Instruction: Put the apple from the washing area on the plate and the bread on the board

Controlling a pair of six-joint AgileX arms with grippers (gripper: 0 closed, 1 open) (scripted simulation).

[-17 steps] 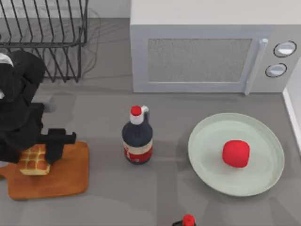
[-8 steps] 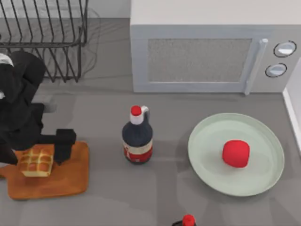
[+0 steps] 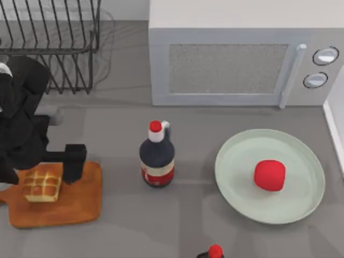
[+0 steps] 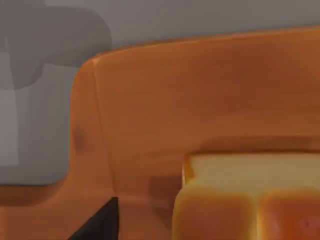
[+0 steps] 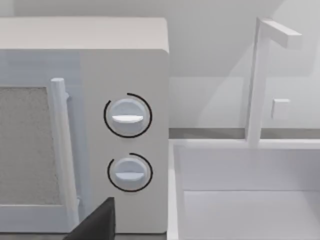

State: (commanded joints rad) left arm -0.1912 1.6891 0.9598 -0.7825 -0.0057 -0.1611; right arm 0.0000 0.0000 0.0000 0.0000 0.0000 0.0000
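1. Left gripper (image 3: 42, 172) sits over the board (image 3: 80, 201) at the table's left, at about 9 o'clock from the soy sauce bottle (image 3: 157, 156). One dark finger stands just off the bread's 3 o'clock side and the other at its 9 o'clock side under the arm; the claw looks spread a little wider than the bread, gripping nothing.
2. The bread (image 3: 41, 183) rests on the board, toward its 10 o'clock corner near the handle stub. It is a golden-brown bun block with glossy domes and pale sides; the left wrist view shows its pale flank (image 4: 250, 172) flat on the orange wood (image 4: 200, 90).
3. The apple (image 3: 269, 175), plain bright red and rounded, lies inside the plate (image 3: 236, 161), near its centre, at 3 o'clock from the bottle.
4. Our judgement: both placements read as done, and the step in hand is the release of the bread. The next move calls for a straight lift of the left gripper, with the fingers clear of the bun's sides so it is not dragged.
5. The right gripper's state we cannot tell; its wrist view faces the microwave (image 5: 85, 125) and the white sink (image 5: 245, 200).
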